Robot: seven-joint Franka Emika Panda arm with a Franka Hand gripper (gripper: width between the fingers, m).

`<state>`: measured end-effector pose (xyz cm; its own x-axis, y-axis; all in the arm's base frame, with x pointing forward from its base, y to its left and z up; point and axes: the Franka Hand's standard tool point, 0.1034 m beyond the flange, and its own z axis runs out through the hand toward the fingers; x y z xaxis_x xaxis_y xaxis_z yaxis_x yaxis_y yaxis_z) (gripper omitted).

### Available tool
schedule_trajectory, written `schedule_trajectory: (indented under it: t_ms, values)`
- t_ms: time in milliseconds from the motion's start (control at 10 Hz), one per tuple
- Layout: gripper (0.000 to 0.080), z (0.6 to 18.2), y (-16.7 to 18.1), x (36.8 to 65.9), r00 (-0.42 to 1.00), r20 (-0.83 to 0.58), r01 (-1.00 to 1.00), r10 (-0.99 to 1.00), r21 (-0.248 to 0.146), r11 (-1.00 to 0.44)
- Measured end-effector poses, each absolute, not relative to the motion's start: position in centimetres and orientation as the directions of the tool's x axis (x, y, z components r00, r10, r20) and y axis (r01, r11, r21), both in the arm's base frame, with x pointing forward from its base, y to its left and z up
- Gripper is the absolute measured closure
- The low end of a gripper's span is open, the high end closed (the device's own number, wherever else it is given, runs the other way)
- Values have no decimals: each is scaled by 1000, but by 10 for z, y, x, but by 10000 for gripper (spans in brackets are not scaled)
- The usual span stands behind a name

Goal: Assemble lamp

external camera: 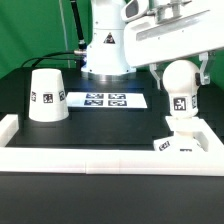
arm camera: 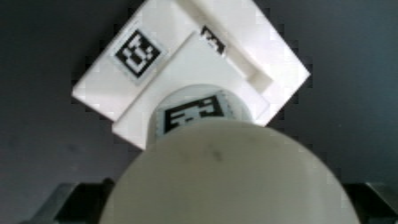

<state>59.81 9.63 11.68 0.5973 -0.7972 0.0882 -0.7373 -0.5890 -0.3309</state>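
Observation:
The white bulb (external camera: pixel 178 88) stands upright with its ball on top and a tag on its stem. My gripper (external camera: pixel 179 74) is shut on the ball, one finger on each side. The stem's foot is at the top of the small square base (external camera: pixel 174 141), which lies on the table near the front right corner; I cannot tell whether it is seated. In the wrist view the ball (arm camera: pixel 222 165) fills the foreground, with the tagged stem and the base (arm camera: pixel 169 60) beyond it. There the gripper (arm camera: pixel 222 208) shows only dark fingertips (arm camera: pixel 75 205) at the ball's sides. The cone shade (external camera: pixel 45 96) stands apart on the exterior view's left.
The marker board (external camera: pixel 105 99) lies flat between the shade and the bulb. White border rails (external camera: pixel 100 158) run along the front and both sides, close to the base. The arm's white pedestal (external camera: pixel 103 50) stands behind the marker board.

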Motion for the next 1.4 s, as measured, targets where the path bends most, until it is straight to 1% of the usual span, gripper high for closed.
schedule_trajectory:
  t_ms: [200,300,400,500,700,900,1000,1100,1200,1300,1400]
  values:
    - [219,117,96,598,596,86,-738,-799,-333,-586]
    - [125,117,96,598,627,100,-712,-773,-329,-621]
    - [125,117,96,599,671,109,-676,-734,-318,-665]
    - [103,118,99,600,714,113,-636,-691,-305,-708]
    - [101,119,100,601,816,163,-502,-555,-279,-819]
    - [101,119,100,601,864,191,-414,-466,-260,-873]
    - [101,119,99,601,897,214,-334,-385,-240,-911]
    - [101,118,100,601,927,244,-236,-285,-210,-949]
    - [101,116,104,598,949,278,-110,-150,-156,-982]
    - [101,115,110,597,955,287,-40,-75,-126,-991]
    - [101,115,111,598,953,297,82,54,-81,-993]
